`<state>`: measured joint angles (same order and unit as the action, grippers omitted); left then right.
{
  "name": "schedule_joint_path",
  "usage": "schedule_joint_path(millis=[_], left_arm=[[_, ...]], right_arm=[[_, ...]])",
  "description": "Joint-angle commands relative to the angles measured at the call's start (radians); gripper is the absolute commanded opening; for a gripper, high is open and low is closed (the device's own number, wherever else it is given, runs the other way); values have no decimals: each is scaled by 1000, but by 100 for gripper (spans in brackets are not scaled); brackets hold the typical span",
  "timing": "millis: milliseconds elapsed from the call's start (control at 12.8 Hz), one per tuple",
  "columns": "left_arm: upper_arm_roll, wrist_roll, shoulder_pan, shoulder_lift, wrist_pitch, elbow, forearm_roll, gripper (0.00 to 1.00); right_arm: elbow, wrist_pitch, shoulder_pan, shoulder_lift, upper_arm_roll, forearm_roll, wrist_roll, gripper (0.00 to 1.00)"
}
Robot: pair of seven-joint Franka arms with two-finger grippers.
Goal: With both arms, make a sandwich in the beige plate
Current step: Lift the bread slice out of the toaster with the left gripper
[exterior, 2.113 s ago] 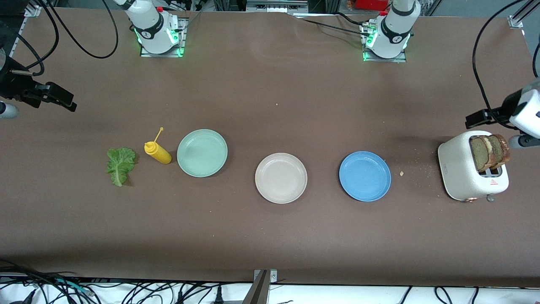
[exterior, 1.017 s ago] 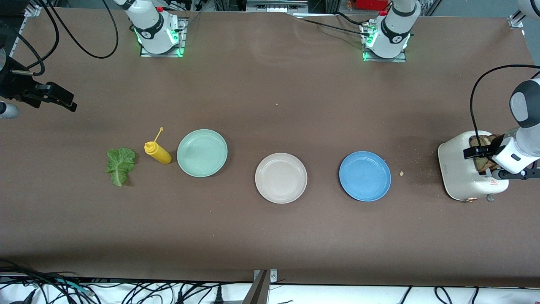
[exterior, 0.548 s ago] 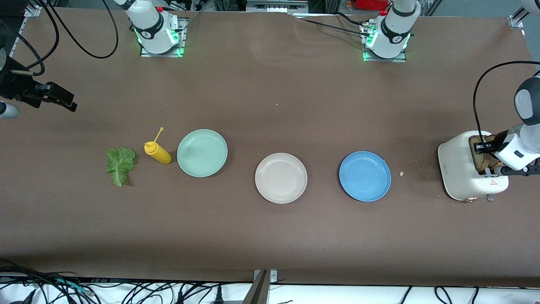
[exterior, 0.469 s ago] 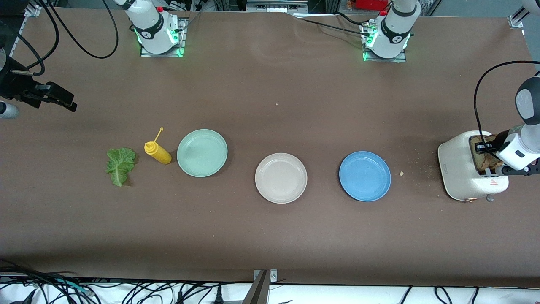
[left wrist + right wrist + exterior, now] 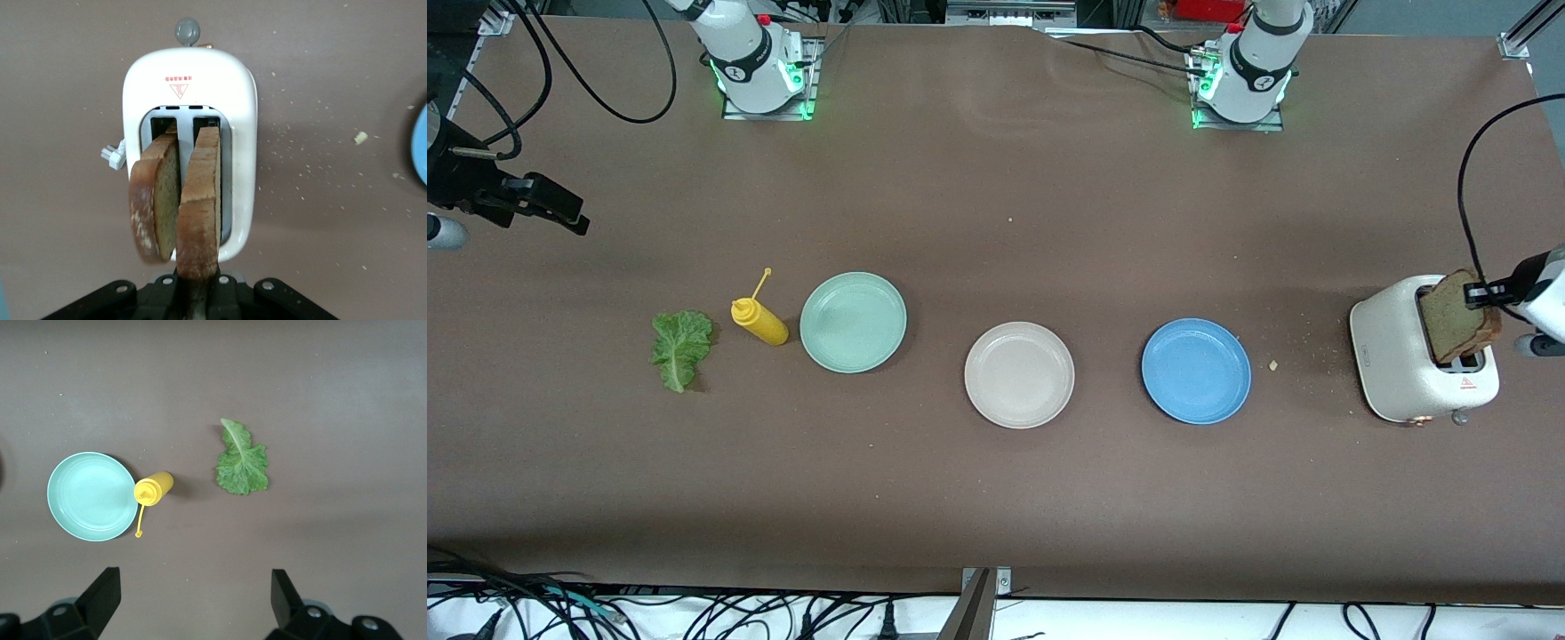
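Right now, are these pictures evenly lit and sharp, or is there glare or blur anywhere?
Front view: even light, soft shadows beside the mustard bottle and lettuce leaf; green lamps glow at both arm bases. Left wrist view: the held bread slice looms close, its near edge soft. Right wrist view: sharp, with a gentle sheen on the mint-green plate.

We see a white toaster (image 5: 1396,356) at the left arm's end of the worktop (image 5: 996,498), crumbs (image 5: 1273,364) beside it, then a blue plate (image 5: 1196,371), a mint-green plate (image 5: 853,322) and a yellow squeeze bottle (image 5: 759,323).
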<state>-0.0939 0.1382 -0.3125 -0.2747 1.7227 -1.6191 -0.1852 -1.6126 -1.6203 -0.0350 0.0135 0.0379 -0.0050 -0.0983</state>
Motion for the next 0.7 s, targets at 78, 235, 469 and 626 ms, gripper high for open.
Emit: schedule_joint_path(millis=[78,235,469,626], left_arm=[[-131,11,12,-3,-146,125,-31,0],[-213,4,15,-9,-160,128,-10,0],[-288,0,41,-61,-161,128,117,0],[-288,-17,107,-113,-157,131,203,0]], right_arm=[[13,8,3,2,-4,3,5,100],[14,5,3,2,-4,3,5,100],[14,5,3,2,-4,3,3,100],[13,5,3,2,-4,3,3,100]])
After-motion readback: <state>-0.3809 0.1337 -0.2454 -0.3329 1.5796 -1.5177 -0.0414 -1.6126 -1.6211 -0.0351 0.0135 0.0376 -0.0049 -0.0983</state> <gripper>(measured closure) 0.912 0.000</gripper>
